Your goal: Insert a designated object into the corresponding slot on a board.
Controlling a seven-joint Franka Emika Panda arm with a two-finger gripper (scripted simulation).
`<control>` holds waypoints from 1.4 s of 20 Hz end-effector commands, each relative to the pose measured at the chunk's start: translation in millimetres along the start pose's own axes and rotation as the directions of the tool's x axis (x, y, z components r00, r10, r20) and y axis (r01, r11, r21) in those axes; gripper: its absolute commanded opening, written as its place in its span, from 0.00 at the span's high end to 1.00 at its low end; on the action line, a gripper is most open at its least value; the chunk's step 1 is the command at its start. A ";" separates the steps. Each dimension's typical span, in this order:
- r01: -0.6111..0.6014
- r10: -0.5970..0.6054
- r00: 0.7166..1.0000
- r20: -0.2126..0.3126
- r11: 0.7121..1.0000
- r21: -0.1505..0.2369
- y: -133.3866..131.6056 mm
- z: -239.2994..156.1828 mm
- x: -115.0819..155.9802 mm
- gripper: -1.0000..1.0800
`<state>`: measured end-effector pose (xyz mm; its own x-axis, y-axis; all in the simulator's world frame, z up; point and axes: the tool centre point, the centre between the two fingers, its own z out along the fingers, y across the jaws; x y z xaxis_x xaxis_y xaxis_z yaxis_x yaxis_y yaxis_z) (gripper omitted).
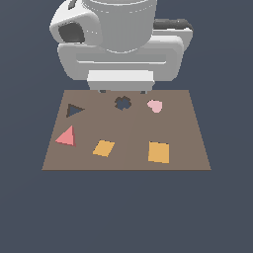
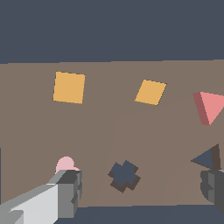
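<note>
Gripper fingers are spreading wide (holding nothing) over the board's far edge; pink triangle is lying beside the triangle hole.

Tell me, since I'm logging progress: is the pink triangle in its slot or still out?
Out. The pink triangle lies on the board beside the empty dark triangular slot.

The setting is a simulated test scene, not a furnished room: a uniform dark blue-grey background fills the frame on all sides, with no walls, furniture or floor detail. A flat brown board occupies the centre of the exterior view, with flat-shaded coloured pieces and dark cut-outs. The white robot arm at upper centre is rendered with smooth, untextured surfaces.
</note>
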<state>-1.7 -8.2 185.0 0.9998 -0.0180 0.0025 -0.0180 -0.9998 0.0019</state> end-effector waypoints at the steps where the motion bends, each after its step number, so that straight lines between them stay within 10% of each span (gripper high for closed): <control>1: 0.000 0.000 1.000 0.000 1.000 0.000 0.0 0.0 0.0 0.04; 13: 0.046 -0.046 0.999 0.000 0.999 0.000 30.4 21.6 4.6 0.04; 28: 0.205 -0.205 0.979 0.001 0.979 0.002 134.2 98.3 34.8 0.04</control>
<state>27.0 -132.9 94.9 0.9856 0.1692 0.0001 0.1692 -0.9856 0.0008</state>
